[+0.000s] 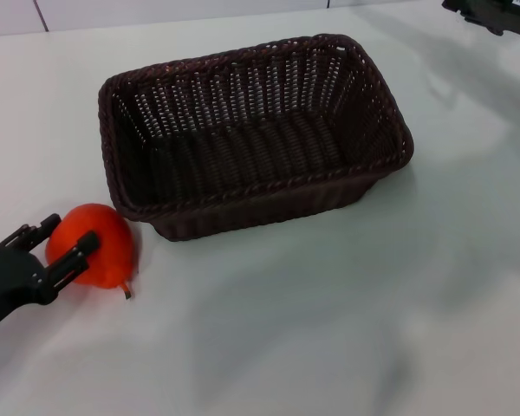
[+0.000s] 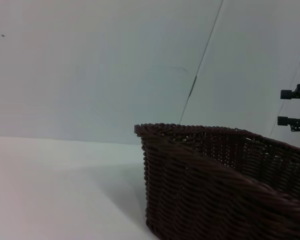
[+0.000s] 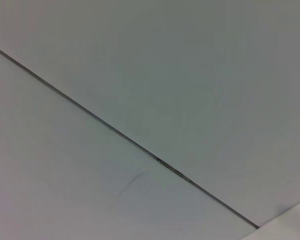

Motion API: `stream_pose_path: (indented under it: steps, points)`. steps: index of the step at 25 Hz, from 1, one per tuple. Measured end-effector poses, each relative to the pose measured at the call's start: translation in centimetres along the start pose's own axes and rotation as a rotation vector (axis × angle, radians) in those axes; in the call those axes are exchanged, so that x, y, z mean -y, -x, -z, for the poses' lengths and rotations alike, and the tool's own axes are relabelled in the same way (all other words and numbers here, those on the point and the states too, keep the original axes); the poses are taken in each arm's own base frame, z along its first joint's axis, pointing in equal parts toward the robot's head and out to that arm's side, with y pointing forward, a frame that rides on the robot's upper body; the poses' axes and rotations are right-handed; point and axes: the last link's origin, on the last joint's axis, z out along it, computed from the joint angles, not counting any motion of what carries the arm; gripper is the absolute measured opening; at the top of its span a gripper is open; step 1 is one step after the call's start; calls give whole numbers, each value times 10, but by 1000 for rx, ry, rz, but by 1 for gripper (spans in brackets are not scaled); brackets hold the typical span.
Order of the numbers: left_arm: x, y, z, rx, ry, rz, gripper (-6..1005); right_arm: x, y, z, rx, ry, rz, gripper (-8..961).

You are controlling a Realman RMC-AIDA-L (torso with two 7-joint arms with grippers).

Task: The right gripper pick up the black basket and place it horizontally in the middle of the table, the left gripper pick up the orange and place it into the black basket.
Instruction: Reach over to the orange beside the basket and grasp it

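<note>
The black basket [image 1: 251,139] stands upright and empty in the middle of the table [image 1: 329,329], its long side running left to right. It also shows in the left wrist view [image 2: 215,185]. The orange [image 1: 100,247] rests on the table just off the basket's front left corner, its stem toward me. My left gripper [image 1: 69,234] reaches in from the left edge, one finger before and one behind the orange's left part, closing on it. My right gripper [image 1: 494,10] is parked at the far right, away from the basket; the left wrist view shows it [image 2: 289,107] open.
A pale wall with a thin dark seam [image 2: 200,65] rises behind the table. The right wrist view shows only that wall [image 3: 150,100]. Bare white tabletop lies in front of and to the right of the basket.
</note>
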Motion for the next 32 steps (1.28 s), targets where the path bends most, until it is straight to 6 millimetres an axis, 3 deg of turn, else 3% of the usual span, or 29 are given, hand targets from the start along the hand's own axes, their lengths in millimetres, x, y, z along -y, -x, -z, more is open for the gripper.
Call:
stream_pose_path:
  steps: [10, 16, 26, 32]
  points:
    - [-4, -1, -2, 8, 37, -17, 465, 0, -1, -1, -6, -1, 8, 814]
    - [-17, -12, 3, -53, 155, -64, 313, 0, -2, -2, -13, 0, 8, 809]
    - [-26, -48, 23, -254, 294, -100, 207, 0, -5, 2, -36, -16, 4, 809]
    - [-30, -70, 10, -337, 360, -137, 111, -1, -4, 4, -48, -23, 5, 809]
